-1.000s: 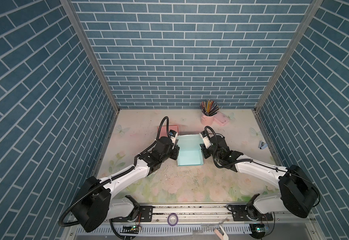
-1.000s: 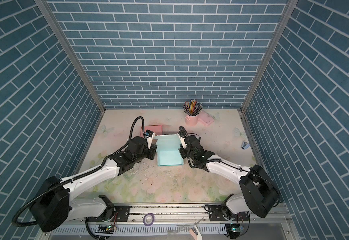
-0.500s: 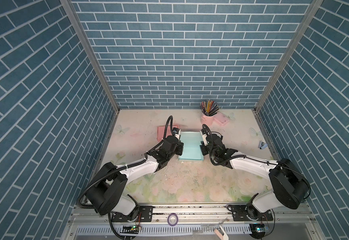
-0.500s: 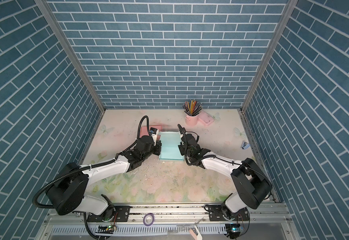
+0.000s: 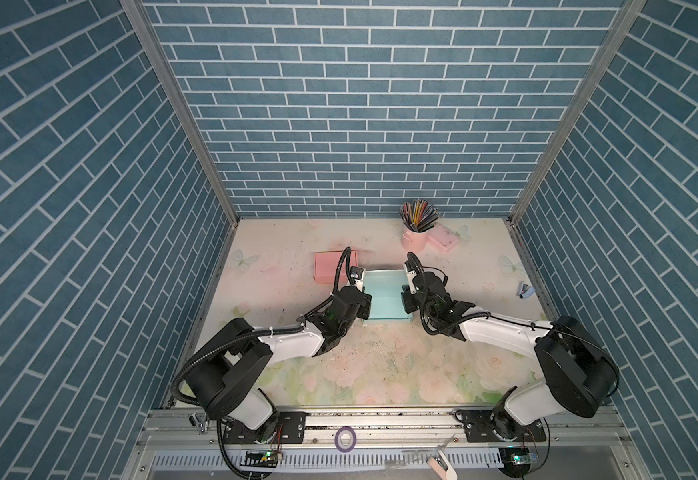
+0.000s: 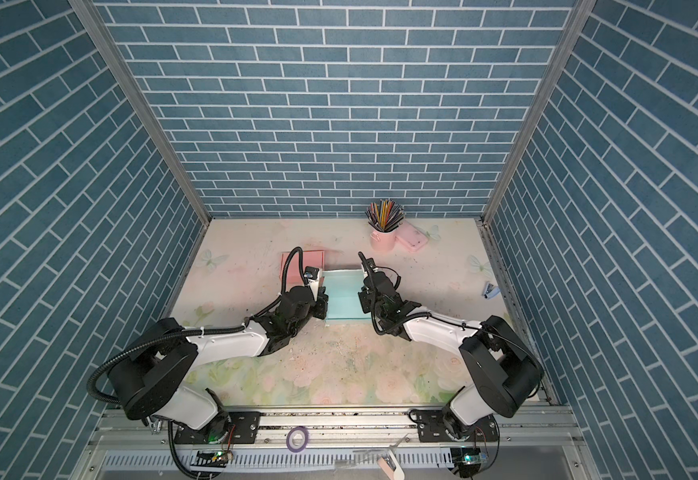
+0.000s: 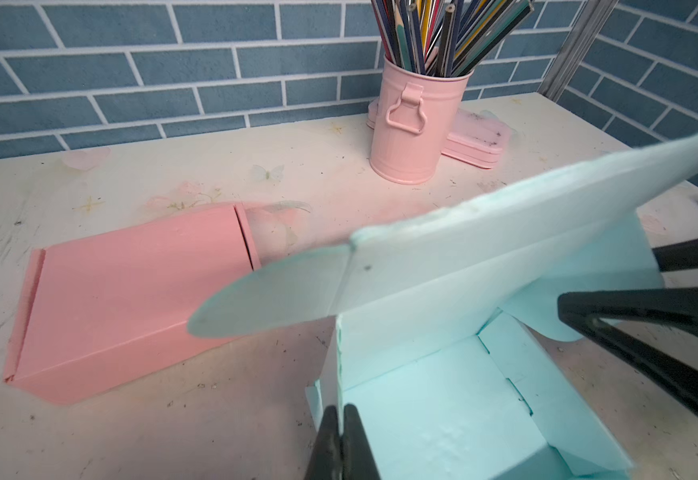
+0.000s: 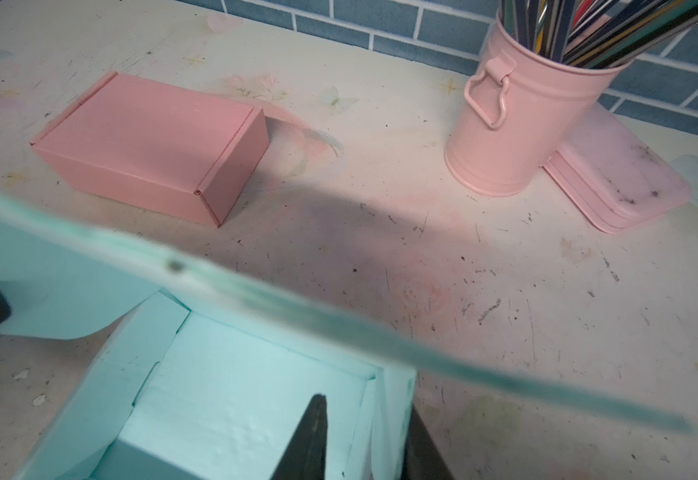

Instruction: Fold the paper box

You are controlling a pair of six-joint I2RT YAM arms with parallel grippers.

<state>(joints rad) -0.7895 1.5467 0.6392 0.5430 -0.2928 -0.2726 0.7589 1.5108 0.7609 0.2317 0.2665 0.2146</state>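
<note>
The mint paper box (image 5: pixel 385 300) (image 6: pixel 342 300) stands open-topped at mid table, its lid flap (image 7: pixel 463 249) raised and tilted over the back. My left gripper (image 5: pixel 364 306) (image 7: pixel 342 409) is shut on the box's left side wall. My right gripper (image 5: pixel 404 301) (image 8: pixel 366 405) is at the right side wall (image 8: pixel 393 399). It is open: one finger is inside the box and apart from the wall, the other outside it. The box floor (image 8: pixel 230 399) is bare.
A closed pink box (image 5: pixel 330 268) lies just behind and left of the paper box. A pink cup of pencils (image 5: pixel 415 239) and a flat pink case (image 5: pixel 442 240) stand at the back. A small blue object (image 5: pixel 523 289) lies by the right wall.
Both arms have swung their elbows inward while the grippers stayed at the box's side walls. The right jaws have parted a little from the wall.
</note>
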